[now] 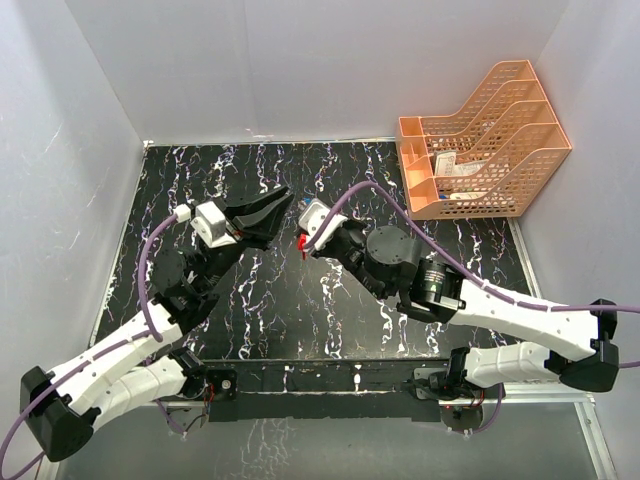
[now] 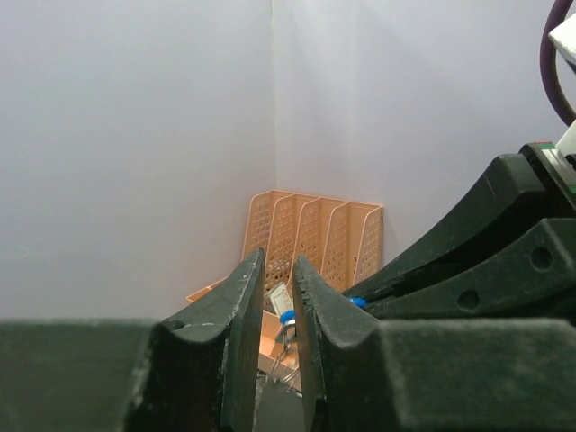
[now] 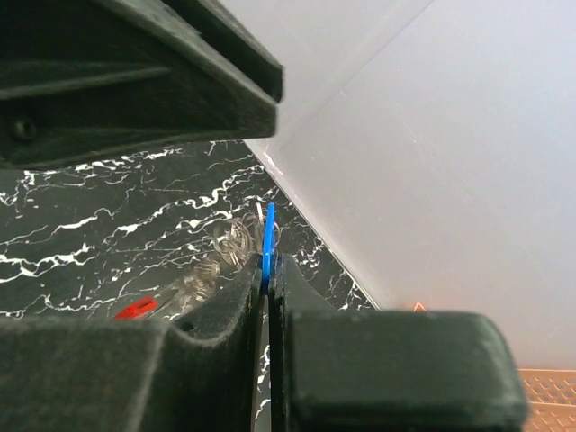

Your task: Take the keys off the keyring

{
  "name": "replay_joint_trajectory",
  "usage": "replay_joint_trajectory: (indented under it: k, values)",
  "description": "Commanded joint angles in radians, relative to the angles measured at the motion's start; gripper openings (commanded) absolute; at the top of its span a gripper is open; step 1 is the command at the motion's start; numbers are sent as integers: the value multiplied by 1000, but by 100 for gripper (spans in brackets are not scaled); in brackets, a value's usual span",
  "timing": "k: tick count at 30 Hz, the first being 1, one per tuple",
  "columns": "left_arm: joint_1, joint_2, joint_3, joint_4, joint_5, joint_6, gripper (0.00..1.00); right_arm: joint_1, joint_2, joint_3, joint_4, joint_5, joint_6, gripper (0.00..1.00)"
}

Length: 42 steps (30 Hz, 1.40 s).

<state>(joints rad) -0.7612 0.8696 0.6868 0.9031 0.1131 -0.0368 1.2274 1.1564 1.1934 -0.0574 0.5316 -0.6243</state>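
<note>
Mid-table, a little toward the far edge: right gripper pinching the key, left gripper close alongside.

Right fingers are pressed together on the blue head of the key, held edge-on. The keyring sits just past those tips, red part showing. Left fingers stand a narrow slit apart with nothing visibly between them. Probably placed there to take the ring, so the key can be worked against a fixed hold. Key judged not yet free.

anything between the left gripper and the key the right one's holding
Nothing visible. The right gripper pinches the key, and the left gripper hangs close beside it with only open air between them.
</note>
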Motion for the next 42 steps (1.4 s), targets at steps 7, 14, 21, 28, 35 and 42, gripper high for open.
replay_joint_trajectory:
  k: [7,14,21,28,35,42]
  values:
    - [0,-46,34,-101,-28,58,23,-5,-68,57,49,55,-40,0]
    - [0,2,89,-203,53,107,33,-5,-64,77,56,55,-58,0]
    - [0,32,106,-234,127,139,40,-6,-58,83,57,56,-61,0]
    - [1,39,81,-203,123,162,41,-5,-62,80,60,54,-63,0]
    - [0,48,50,-106,70,164,35,-5,-67,75,57,51,-58,0]
    - [0,86,65,-97,100,130,33,-5,-68,73,57,46,-57,0]
